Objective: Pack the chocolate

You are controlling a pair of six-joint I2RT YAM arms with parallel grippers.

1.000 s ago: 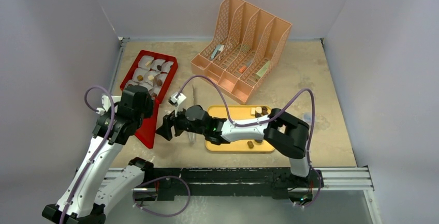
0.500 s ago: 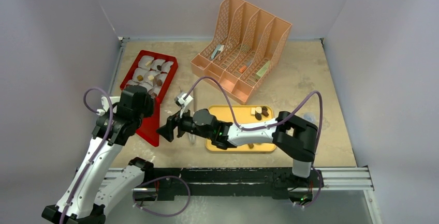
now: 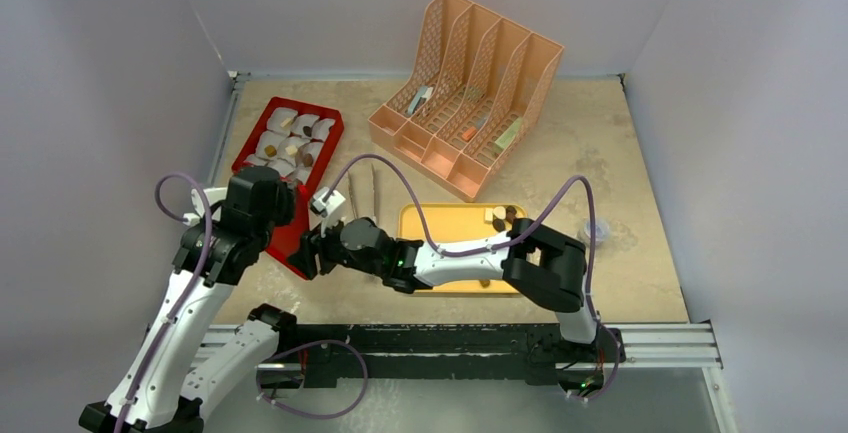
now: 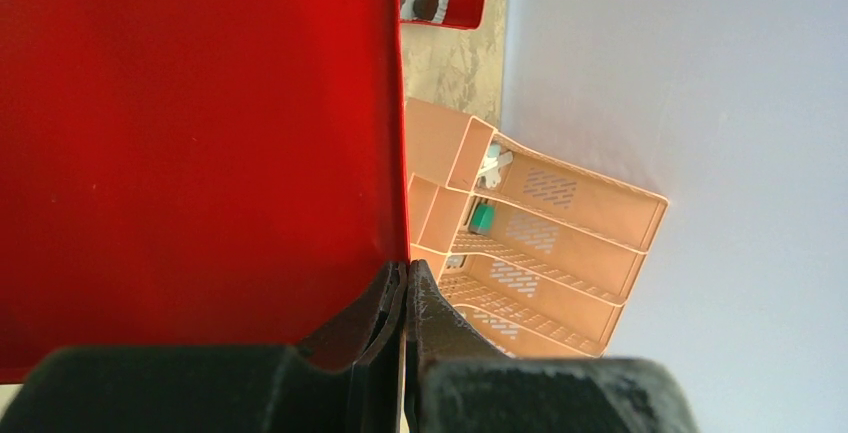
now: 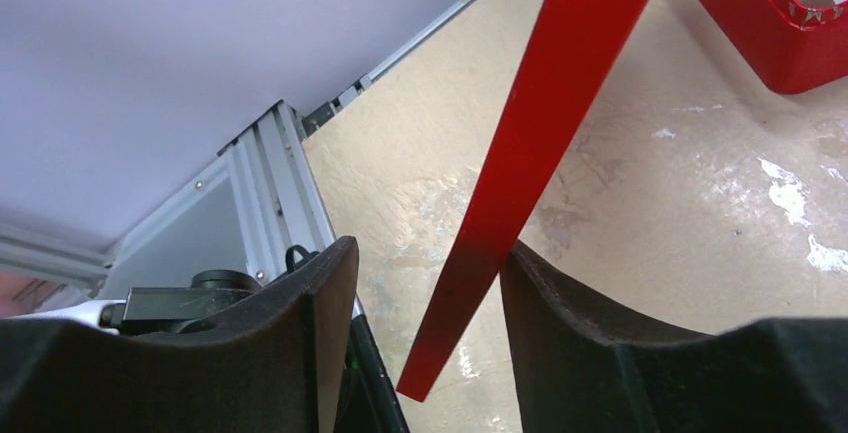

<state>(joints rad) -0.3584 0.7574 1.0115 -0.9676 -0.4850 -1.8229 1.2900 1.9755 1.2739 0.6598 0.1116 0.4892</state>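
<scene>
A red box (image 3: 335,131) at the back left holds chocolate (image 3: 292,149) in white liners; one brown piece (image 4: 427,5) shows in the left wrist view. My left gripper (image 4: 405,278) is shut on the edge of the red lid (image 4: 200,153), holding it tilted over the table near the box. My right gripper (image 5: 430,263) is open, its jaws on either side of the lid's (image 5: 560,83) lower corner, the right finger touching it. From above, the right gripper (image 3: 305,253) sits at the lid's (image 3: 285,243) near end. A few chocolate pieces (image 3: 503,218) lie on the yellow tray (image 3: 450,223).
A peach file organiser (image 3: 470,88) with small items stands at the back centre. Two thin sticks (image 3: 375,188) lie between box and tray. A small clear cup (image 3: 594,229) sits right of the tray. The metal rail (image 3: 650,338) runs along the near edge.
My right arm has stayed by the lid's near corner, and its jaws have narrowed around it. The left gripper keeps its hold on the lid.
</scene>
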